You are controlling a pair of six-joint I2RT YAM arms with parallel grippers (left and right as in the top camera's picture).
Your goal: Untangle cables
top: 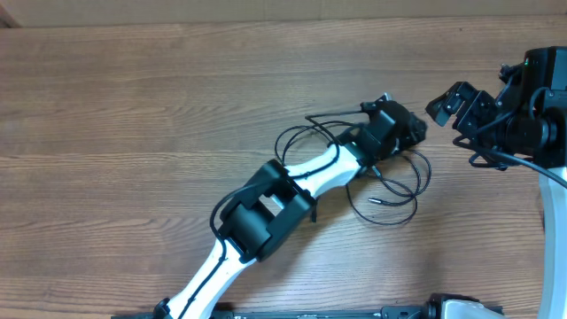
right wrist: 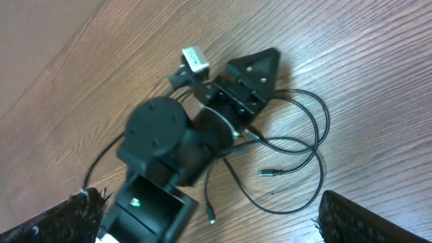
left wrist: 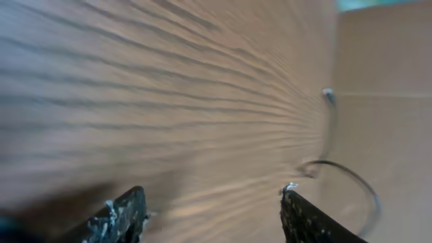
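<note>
Your left pincer [left wrist: 212,226] hangs open and empty over the cables [top: 396,189], which lie looped on the tabletop [top: 133,106] beneath it. Your right pincer [right wrist: 216,219] gapes wide, also empty. Grip one plug end [right wrist: 268,173] and draw it out slowly.

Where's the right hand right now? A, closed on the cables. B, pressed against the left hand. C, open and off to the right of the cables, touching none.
C: overhead, the right hand stands open well to the right of the cables, with a gap between them.

Brown wood-grain table [top: 133,106], evenly lit.
</note>
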